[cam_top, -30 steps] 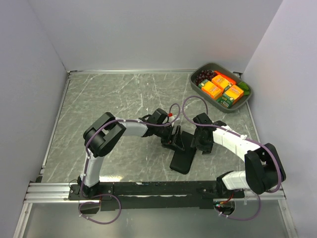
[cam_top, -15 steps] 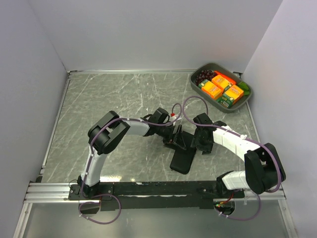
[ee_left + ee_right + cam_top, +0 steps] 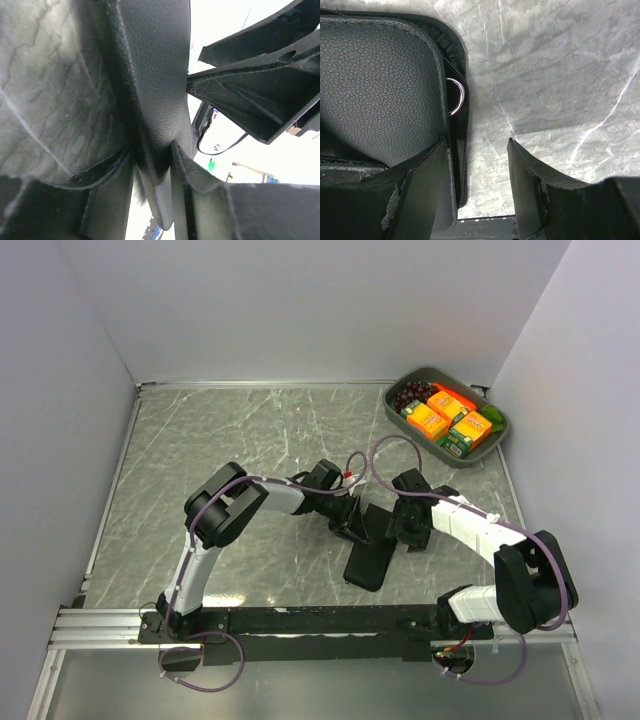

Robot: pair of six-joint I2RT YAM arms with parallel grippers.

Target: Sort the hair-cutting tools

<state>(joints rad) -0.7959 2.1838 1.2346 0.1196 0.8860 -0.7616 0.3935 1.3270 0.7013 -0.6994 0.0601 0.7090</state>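
left elbow's swung in closer; left gripper [image 3: 150, 152] clenched on the case [image 3: 380, 85] flap, right gripper [image 3: 476, 150] spread astride its zip edge. silver ring [image 3: 456, 97], maybe a scissors handle, peeks just ahead. opening step, i'd say; next, peel the flap wider.

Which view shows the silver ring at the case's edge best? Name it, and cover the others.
Right wrist: the silver ring sits sharp against the zip of the black case. Top view: not visible; left wrist: only case leather.
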